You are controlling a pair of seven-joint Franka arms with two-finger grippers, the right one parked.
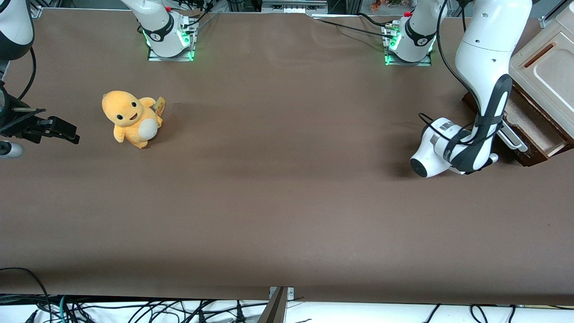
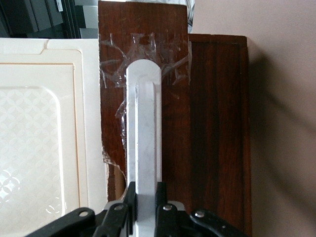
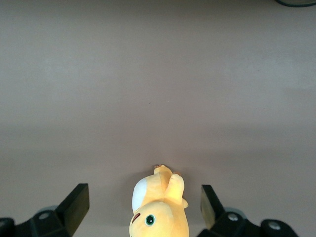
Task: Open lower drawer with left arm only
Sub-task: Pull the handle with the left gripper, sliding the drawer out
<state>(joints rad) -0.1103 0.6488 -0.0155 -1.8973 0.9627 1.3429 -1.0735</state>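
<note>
The black fingers (image 2: pixel 129 197) stand just a bar's width apart, pressed against either side of the long white handle (image 2: pixel 143 133), which runs straight out from between them — the gripper (image 2: pixel 144 200) has the handle clamped near one end. Directly under the handle and fingers is the dark-brown front of the lower drawer (image 2: pixel 207 133), with crumpled clear tape (image 2: pixel 118 69) stuck around the handle's rounded end away from the fingers. Just beside the handle, on one flank of the fingers, lies the cream panel (image 2: pixel 44 123) with its patterned recess.

From the front, the gripper (image 1: pixel 506 130) is hidden by the left arm (image 1: pixel 482 63), whose wrist bends low to the handle (image 1: pixel 513 138). The drawer (image 1: pixel 533 128) stands pulled out from under the cream panel (image 1: pixel 545 74), its pale wood inside showing. Well away from the fingers, toward the parked arm's end of the brown table (image 1: pixel 287 202), sits a yellow plush toy (image 1: pixel 131 119).
</note>
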